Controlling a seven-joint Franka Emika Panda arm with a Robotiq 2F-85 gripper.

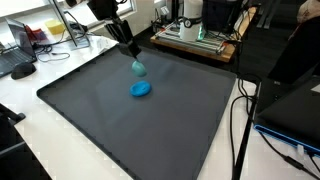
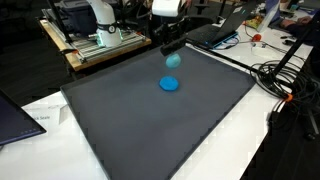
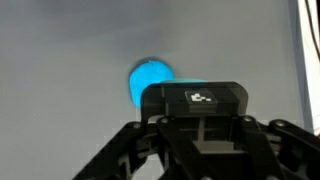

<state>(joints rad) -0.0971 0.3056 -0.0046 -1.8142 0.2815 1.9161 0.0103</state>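
The hand (image 1: 133, 58) hangs over the middle-rear part of a dark mat (image 1: 90, 110) that covers most of the white surface (image 1: 30, 110). Its fingers stand about half open and grip a black block with a small teal piece (image 1: 138, 67) below it, which hangs clear of the mat; both exterior views show it so (image 2: 173, 60). Just below it, apart from it, a blue disc (image 1: 142, 89) lies flat on the mat, also seen in an exterior view (image 2: 170, 84). In the wrist view the hand's black body fills the foreground and hides the fingertips; a round blue shape (image 3: 150, 80) shows past it against the grey mat.

The teal piece looks small and light, probably smooth plastic, so it should need little force but could slip or twist in a pinch. What exactly it is, the pictures are too small to tell. Across the black block looks the safest hold. Cables (image 1: 240, 120) and lab gear (image 2: 95, 25) sit off the mat, well apart.
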